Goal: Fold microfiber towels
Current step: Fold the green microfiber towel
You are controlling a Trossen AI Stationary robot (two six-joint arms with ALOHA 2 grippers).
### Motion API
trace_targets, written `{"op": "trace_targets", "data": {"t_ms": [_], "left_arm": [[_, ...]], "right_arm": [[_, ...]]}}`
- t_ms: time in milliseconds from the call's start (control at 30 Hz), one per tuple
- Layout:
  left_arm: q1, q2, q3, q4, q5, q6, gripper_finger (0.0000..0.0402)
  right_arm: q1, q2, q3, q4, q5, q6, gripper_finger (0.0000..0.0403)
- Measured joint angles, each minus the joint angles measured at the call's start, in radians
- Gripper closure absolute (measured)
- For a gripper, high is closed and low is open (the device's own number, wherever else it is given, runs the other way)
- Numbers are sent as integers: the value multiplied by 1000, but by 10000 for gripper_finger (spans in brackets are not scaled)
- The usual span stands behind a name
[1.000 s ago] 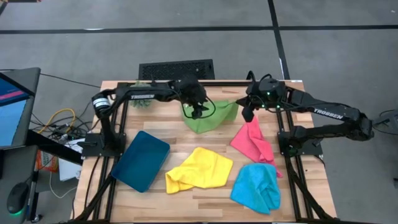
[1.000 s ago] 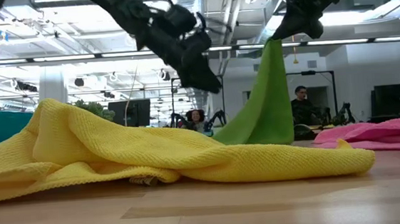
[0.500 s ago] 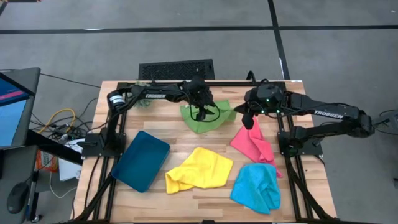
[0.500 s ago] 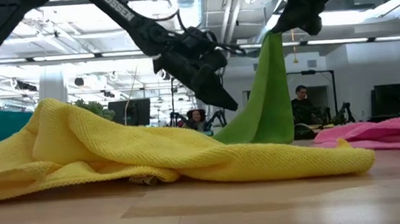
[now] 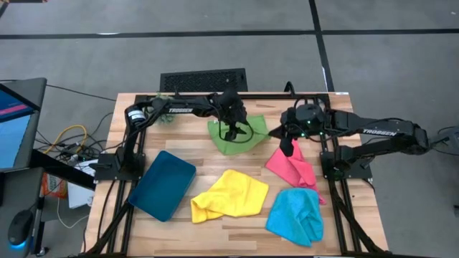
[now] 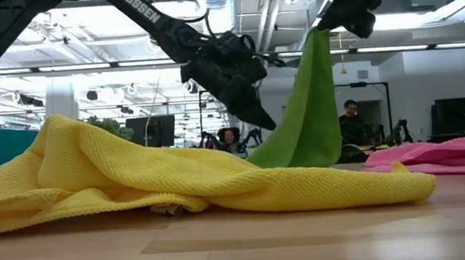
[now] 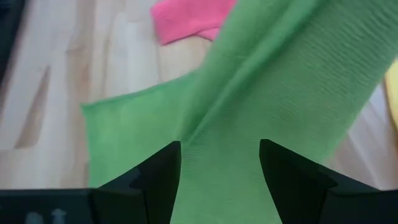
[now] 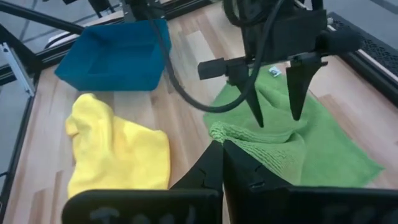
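Observation:
The green towel (image 5: pixel 240 136) lies at the table's far middle, with one corner raised. My right gripper (image 5: pixel 287 133) is shut on that corner; in the low view the towel (image 6: pixel 310 115) slopes down from it to the table. My left gripper (image 5: pixel 231 129) is open, pointing down close over the towel's flat part (image 7: pixel 217 93), one finger on either side of a ridge of cloth. The pink towel (image 5: pixel 290 165), the yellow towel (image 5: pixel 229 195) and the light blue towel (image 5: pixel 295 215) lie crumpled nearer the front. My right gripper pinches the green towel's raised corner (image 8: pixel 217 132) between its two shut fingers; the cloth is bunched there. The corner is lifted well above the table (image 6: pixel 319 44). The cloth runs down from it in a fairly straight sheet, and the towel's other end lies on the table. My left gripper's fingertips (image 8: pixel 258 121) are right at the green cloth; I cannot tell whether they touch it.
A dark teal tray (image 5: pixel 162 184) lies at the front left. A small green plant ball (image 5: pixel 166 118) sits at the far left edge. Both arms stand close together over the far middle. Bare wood shows between the tray and the green towel.
My left gripper has come down a little, staying over the green towel. My right gripper has shifted a little toward the near edge, keeping the green corner raised; the towel on the table is about as spread as before.

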Motion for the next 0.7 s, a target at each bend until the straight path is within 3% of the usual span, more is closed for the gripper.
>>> {"op": "trace_targets", "data": {"t_ms": [500, 700], "left_arm": [[-28, 0, 0, 0, -52, 9, 191], [-40, 0, 0, -27, 26, 16, 191]], "right_arm": [[131, 0, 0, 8, 0, 86, 382], [181, 0, 0, 9, 1, 109, 386]]}}
